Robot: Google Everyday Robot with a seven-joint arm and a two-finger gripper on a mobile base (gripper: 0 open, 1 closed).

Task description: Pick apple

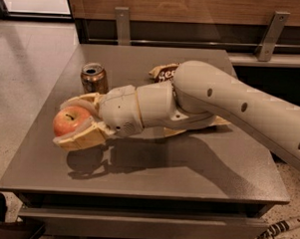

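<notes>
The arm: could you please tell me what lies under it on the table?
A snack bag, showing only its top corner and a strip of edge; the arm covers the rest. The hand, in front of the can, is shut on the apple.

Cream arm — dark holes, tan end fingers

A dark grey rectangular table with a smooth top is standing on a pale speckled stone floor and is catching soft overhead light. Behind it a brown wooden wall panel is running across, with two grey metal brackets hanging below it. The gripper is hovering over the table's front left part, clasping the apple.
</notes>
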